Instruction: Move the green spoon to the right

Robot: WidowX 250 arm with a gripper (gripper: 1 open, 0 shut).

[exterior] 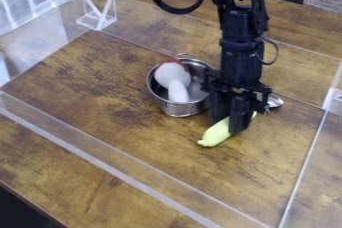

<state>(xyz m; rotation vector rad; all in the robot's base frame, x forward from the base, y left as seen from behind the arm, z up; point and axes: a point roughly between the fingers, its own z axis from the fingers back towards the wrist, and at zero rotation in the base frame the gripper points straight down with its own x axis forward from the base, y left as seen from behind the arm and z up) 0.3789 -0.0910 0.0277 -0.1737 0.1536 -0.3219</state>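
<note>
The hand is pointed steeply down and is clamped on the upper part of the green spoon, whose yellow-green handle is tilted with its lower end on the wooden surface. The spoon is held just right of the steel bowl, in which a white object is seen.

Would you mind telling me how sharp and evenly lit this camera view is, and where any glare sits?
In the camera view, the image is soft and low-resolution; the steel bowl shows bright glints; the green spoon stays readable under the dark claw; the clear acrylic panel edges catch pale reflections across the wooden table.
</note>
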